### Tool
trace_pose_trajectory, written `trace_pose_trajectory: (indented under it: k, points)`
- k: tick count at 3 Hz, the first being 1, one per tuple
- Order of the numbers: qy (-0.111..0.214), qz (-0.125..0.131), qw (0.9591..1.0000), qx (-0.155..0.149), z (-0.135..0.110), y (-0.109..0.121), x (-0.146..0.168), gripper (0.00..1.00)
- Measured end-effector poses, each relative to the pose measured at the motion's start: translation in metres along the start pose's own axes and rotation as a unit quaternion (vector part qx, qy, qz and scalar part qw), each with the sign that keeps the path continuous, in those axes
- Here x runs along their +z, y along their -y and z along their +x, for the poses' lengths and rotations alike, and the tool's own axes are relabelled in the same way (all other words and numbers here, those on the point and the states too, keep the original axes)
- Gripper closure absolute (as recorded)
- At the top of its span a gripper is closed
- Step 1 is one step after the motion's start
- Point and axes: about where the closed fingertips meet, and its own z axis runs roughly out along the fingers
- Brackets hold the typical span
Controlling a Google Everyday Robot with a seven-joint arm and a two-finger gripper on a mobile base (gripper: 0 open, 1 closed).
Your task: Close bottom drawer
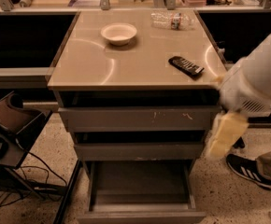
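The bottom drawer is the lowest and narrowest of three grey drawers under the table. It stands pulled far out, its shallow tray looks empty, and its plain front panel is near the bottom edge of the view. My white arm comes in from the right. My yellowish gripper hangs by the cabinet's right side, level with the middle drawer, above and to the right of the open bottom drawer and not touching it.
The scratch-marked top drawer sticks out slightly. On the tabletop are a white bowl, a plastic bottle and a black device. A dark chair and cables are at left. A person's shoe is at right.
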Motion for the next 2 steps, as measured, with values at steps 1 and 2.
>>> trace_pose_trajectory:
  k: [1,2]
  points:
    - [0.043,-0.051,0.9978,-0.005,-0.012,-0.04,0.094,0.0]
    - [0.081,-0.102,0.9915,-0.01,-0.013,-0.094,0.184,0.0]
